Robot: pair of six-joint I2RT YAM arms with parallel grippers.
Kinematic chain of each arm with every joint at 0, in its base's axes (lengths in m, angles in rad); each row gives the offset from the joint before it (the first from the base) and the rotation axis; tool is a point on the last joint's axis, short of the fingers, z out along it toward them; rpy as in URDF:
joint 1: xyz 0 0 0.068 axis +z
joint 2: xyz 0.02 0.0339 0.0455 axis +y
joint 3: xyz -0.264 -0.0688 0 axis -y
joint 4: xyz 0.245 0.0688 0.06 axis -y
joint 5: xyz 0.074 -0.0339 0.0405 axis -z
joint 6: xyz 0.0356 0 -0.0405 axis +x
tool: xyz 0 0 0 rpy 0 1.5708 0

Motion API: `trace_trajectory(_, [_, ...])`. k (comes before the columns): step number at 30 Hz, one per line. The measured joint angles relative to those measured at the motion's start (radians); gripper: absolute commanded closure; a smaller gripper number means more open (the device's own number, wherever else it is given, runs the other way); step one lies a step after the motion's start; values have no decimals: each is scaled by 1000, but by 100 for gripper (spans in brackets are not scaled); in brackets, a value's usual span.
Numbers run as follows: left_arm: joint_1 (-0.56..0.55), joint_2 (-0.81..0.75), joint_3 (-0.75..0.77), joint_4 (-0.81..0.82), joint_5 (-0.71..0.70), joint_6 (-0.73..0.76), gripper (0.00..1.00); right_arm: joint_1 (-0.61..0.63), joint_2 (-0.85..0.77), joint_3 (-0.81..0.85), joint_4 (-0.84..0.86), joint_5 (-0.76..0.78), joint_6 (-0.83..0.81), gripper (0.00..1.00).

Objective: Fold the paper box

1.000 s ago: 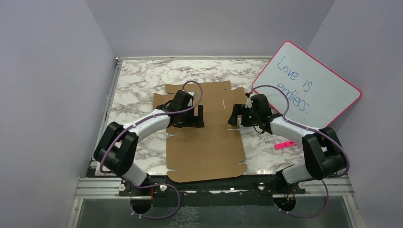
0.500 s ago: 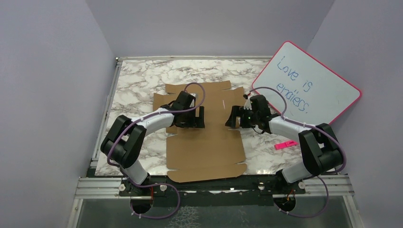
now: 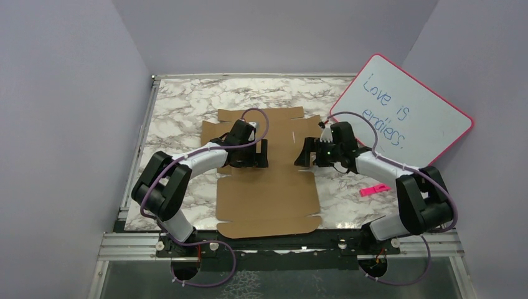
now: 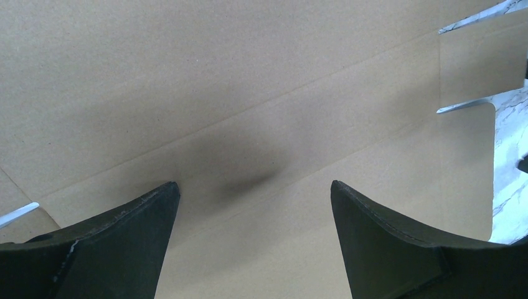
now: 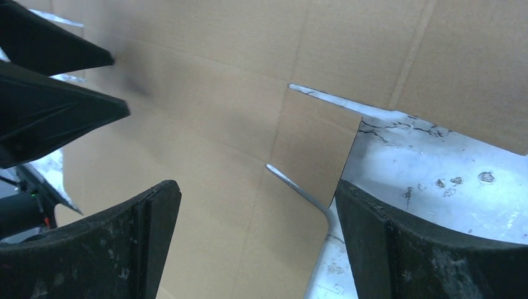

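Note:
The paper box (image 3: 268,187) is a flat brown die-cut sheet lying on the marble table (image 3: 180,106), with flaps and slits along its edges. My left gripper (image 3: 261,154) hangs open over the sheet's left-middle. In the left wrist view its fingers (image 4: 124,243) stand wide apart above bare cardboard (image 4: 249,75). My right gripper (image 3: 303,152) is open at the sheet's right edge. In the right wrist view it (image 5: 256,187) straddles a notched side flap (image 5: 311,143), one finger over cardboard and one over marble (image 5: 423,162). Neither holds anything.
A pink-rimmed whiteboard (image 3: 405,112) with blue writing leans against the right wall. A small pink object (image 3: 373,189) lies on the table by the right arm. Purple walls close in the left, back and right sides.
The left arm's elbow has swung in toward the sheet while its gripper stayed over the same spot. The right gripper has shifted only slightly. Both stay open and the sheet lies flat.

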Motion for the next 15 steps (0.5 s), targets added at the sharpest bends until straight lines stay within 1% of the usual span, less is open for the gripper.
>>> trace_trajectory(7, [0,2,-4,10,0,0,8,-2,-34,39,-12,-97,-10,0])
trace_trajectory(15, [0,15,-4,58,1,-1,7,10,-12,40,3,-222,6,1])
